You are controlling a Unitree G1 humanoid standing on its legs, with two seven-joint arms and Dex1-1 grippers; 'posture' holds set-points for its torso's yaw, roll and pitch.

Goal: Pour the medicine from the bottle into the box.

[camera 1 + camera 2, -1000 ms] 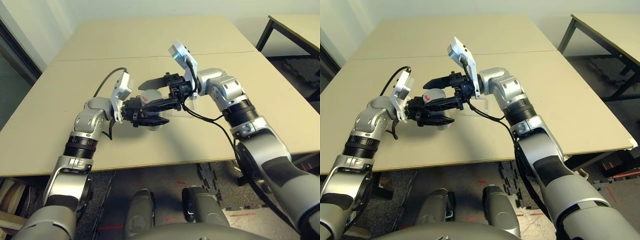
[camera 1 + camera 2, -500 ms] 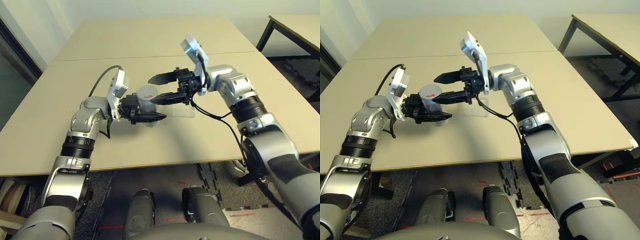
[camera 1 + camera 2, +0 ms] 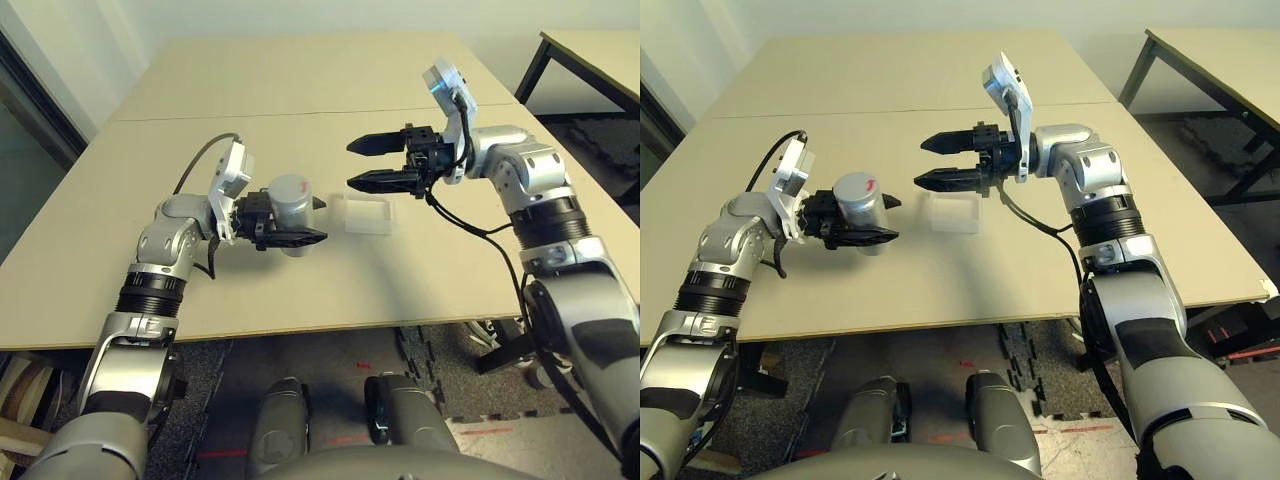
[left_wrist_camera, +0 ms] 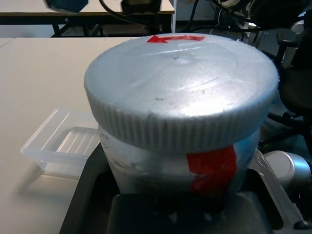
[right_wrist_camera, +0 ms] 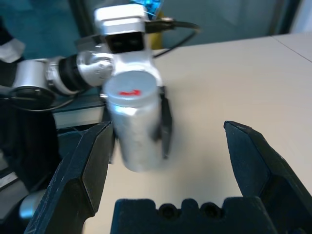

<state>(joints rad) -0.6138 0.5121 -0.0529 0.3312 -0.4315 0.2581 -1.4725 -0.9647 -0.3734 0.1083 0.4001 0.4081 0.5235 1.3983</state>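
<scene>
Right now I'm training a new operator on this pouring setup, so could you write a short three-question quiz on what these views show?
1. True or false: the cap is on the bottle.
2. Which hand holds the bottle? A) the left hand B) the right hand C) neither
3. Fill in: the box lies on the table between the bottle and the ____ hand.

Key:
1. True; the grey cap closes the bottle.
2. A; the left hand is clamped on it, while the right hand is open.
3. right
</scene>
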